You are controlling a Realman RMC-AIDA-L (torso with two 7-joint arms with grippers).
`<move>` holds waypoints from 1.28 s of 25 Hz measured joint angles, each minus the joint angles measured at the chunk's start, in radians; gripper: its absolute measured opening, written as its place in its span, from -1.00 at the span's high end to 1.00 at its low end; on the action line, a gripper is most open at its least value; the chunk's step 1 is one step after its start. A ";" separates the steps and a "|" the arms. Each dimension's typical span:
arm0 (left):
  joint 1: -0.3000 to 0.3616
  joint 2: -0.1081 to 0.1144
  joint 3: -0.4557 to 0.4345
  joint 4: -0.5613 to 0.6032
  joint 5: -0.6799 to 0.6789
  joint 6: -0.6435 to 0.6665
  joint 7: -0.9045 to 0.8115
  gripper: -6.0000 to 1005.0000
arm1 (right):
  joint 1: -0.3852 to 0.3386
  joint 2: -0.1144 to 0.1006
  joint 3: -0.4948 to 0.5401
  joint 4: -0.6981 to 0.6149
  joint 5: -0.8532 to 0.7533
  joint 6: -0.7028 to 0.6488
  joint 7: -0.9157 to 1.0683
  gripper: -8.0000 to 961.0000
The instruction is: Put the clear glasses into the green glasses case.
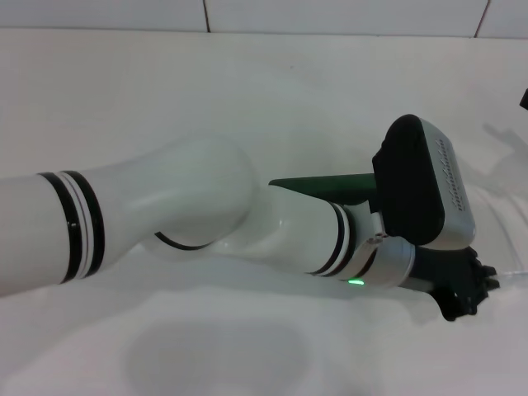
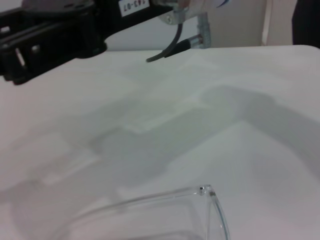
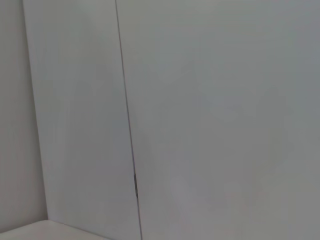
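Reaching: the left arm stretches across the white worktop [image 1: 247, 91] in the head view, from the near left toward the right side, its wrist lit with a small green lamp.
Left pincer [image 1: 469, 287]: dark fingers show past the wrist at the right edge of the head view, low over the worktop; I cannot tell if they are apart or together.
Clear glasses [image 2: 165, 212]: lying on the worktop just below the left wrist camera, one hinge corner and a thin clear arm visible; in the head view only a faint glint beside the left pincer.
Green glasses case [image 1: 326, 185]: a dark green sliver behind the left forearm, mostly hidden by it.
Right pincer: seen at the top left of the left wrist view; the right wrist camera faces a plain pale wall [image 3: 210, 110].
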 joint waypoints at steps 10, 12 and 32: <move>0.032 0.011 -0.085 0.027 0.140 0.162 -0.001 0.88 | -0.036 -0.017 0.004 -0.010 0.000 -0.021 0.005 -0.78; 0.070 0.013 -0.158 0.029 0.230 0.248 -0.005 0.88 | -0.041 -0.025 0.002 -0.010 -0.004 -0.032 0.007 -0.78; 0.387 0.017 -0.663 0.266 0.723 0.828 0.191 0.88 | 0.002 -0.067 -0.019 -0.206 -0.358 -0.297 0.098 -0.78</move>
